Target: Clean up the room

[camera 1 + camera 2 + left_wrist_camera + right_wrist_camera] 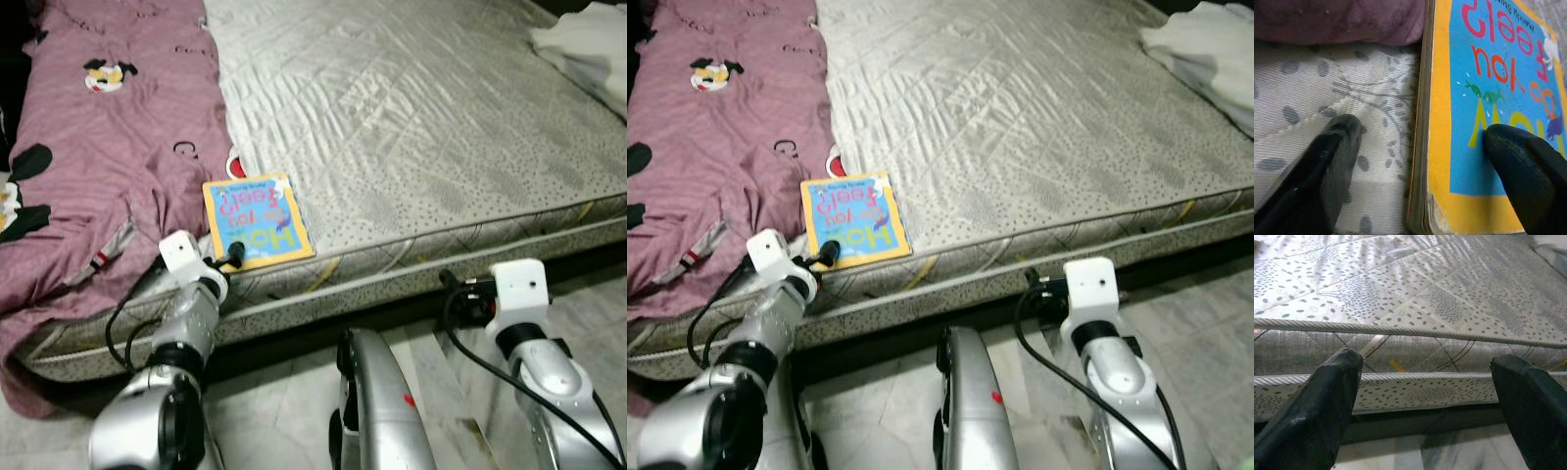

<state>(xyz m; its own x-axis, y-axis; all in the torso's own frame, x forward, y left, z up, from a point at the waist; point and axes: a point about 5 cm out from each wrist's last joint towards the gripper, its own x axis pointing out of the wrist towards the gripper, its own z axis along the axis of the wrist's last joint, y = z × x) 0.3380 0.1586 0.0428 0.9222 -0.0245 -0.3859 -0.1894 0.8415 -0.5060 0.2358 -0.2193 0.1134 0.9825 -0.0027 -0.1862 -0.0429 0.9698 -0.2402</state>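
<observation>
A yellow and blue children's book [257,221] lies flat on the grey quilted mattress [421,127], close to its front edge and beside the purple blanket [108,147]. My left gripper [1422,132] is open at the book's near corner. One of its fingers [1518,161] rests over the book's cover [1488,98] and the other sits on the mattress beside the book's edge. My right gripper [1427,364] is open and empty, held low in front of the mattress's side wall, to the right of the book.
A white cloth [588,49] lies bunched at the mattress's far right corner. The purple blanket hangs over the bed's left front corner. Pale marble floor [294,401] runs along the front of the bed, beneath my arms.
</observation>
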